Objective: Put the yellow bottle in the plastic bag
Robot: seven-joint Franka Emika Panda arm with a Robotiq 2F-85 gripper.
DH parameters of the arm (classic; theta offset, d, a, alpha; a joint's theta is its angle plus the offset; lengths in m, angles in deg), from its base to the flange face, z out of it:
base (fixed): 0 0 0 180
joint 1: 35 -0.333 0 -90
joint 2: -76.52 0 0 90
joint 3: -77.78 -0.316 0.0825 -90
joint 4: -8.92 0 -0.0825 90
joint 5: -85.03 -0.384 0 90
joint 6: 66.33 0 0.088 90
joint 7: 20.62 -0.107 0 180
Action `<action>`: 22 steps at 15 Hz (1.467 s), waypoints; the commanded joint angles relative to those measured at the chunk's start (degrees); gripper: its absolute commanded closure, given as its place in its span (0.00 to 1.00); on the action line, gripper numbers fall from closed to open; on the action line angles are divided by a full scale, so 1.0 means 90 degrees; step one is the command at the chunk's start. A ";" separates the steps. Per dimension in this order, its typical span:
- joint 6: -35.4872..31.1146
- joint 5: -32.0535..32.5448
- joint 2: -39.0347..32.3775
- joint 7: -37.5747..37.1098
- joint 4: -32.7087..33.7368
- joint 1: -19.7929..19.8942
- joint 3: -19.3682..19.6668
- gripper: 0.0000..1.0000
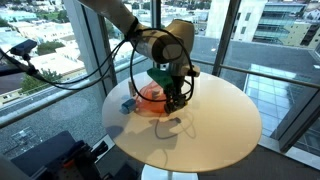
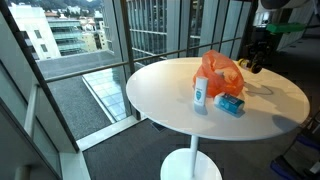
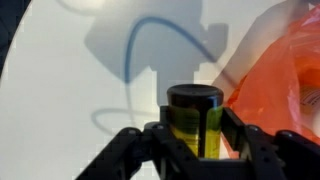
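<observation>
In the wrist view the white table (image 3: 60, 90) shows on the left. In the middle the claw (image 3: 196, 128) is clenched on the yellow bottle (image 3: 192, 138). Its black cap (image 3: 195, 97) sticks out past the fingertips, so its long axis seems to run across the fingers. The orange plastic bag (image 3: 275, 75) lies just to the right, near but apparently not touching. The bottle likely needs to move right, cap first. I cannot make out the bag's mouth.
</observation>
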 commanded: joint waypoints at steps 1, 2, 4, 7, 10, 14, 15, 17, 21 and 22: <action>0.0338 -0.0059 0.1015 0.0288 -0.0508 -0.0018 -0.0163 0.71; 0.0419 -0.0075 0.1200 0.0337 -0.0568 -0.0034 -0.0209 0.71; 0.0488 -0.0189 0.1529 0.0530 -0.0693 -0.0072 -0.0330 0.71; 0.0537 -0.0456 0.1760 0.0873 -0.0776 -0.0187 -0.0494 0.71; 0.0534 -0.0702 0.1723 0.1171 -0.0774 -0.0339 -0.0615 0.71; 0.0481 -0.0767 0.1513 0.1294 -0.0768 -0.0463 -0.0725 0.71; 0.0465 -0.0737 0.1464 0.1289 -0.0771 -0.0479 -0.0737 0.71; 0.0453 -0.0711 0.1325 0.1287 -0.0748 -0.0474 -0.0732 0.71; 0.0436 -0.0666 0.0967 0.1266 -0.0684 -0.0430 -0.0709 0.71; 0.0431 -0.0662 0.0875 0.1259 -0.0663 -0.0417 -0.0705 0.71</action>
